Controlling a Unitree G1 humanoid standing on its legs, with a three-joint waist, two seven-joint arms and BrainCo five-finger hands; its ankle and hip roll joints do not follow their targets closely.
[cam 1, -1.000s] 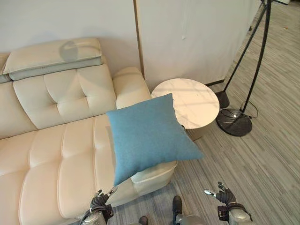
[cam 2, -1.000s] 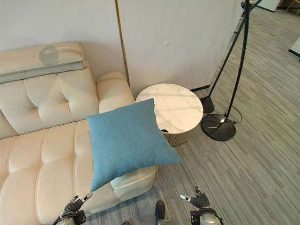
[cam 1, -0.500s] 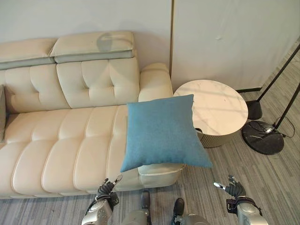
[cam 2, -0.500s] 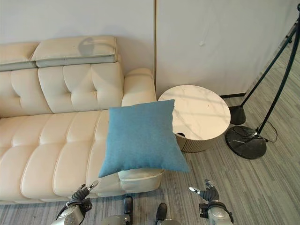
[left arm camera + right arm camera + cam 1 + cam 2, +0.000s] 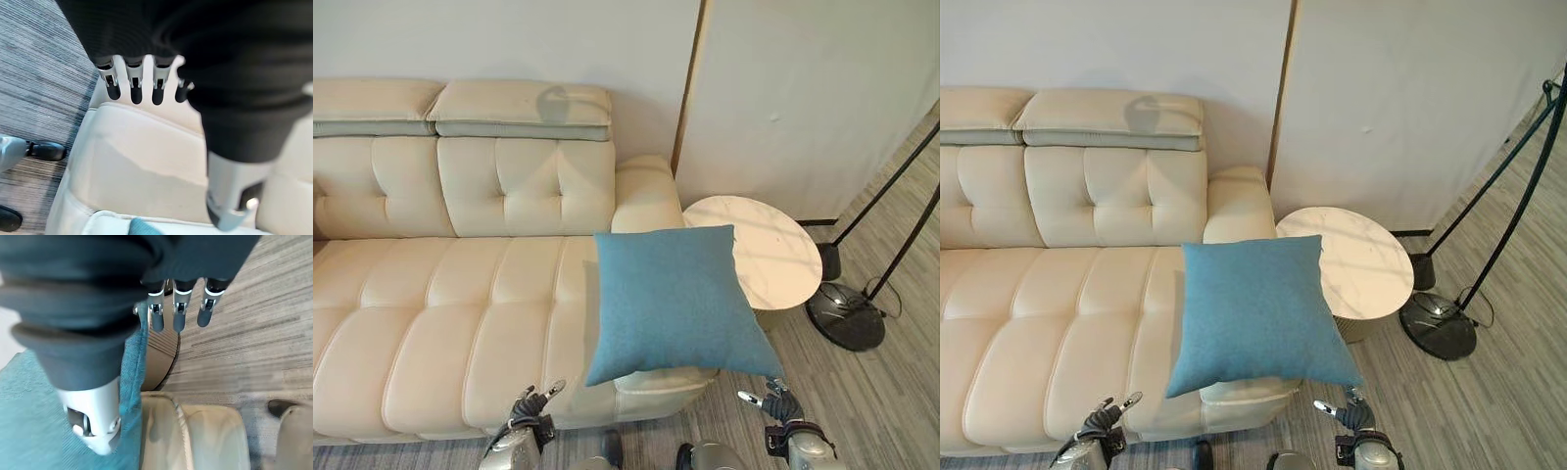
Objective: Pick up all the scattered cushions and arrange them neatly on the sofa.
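Our left hand (image 5: 530, 410) and right hand (image 5: 781, 406) hang open, empty | blue cushion (image 5: 675, 300) above, between them, overhanging sofa (image 5: 440, 323) edge

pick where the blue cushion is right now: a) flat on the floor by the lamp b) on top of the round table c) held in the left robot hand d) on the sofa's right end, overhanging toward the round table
d: the blue cushion rests on the right end of the sofa, its corner overhanging toward the round table, with both robot hands apart from it.
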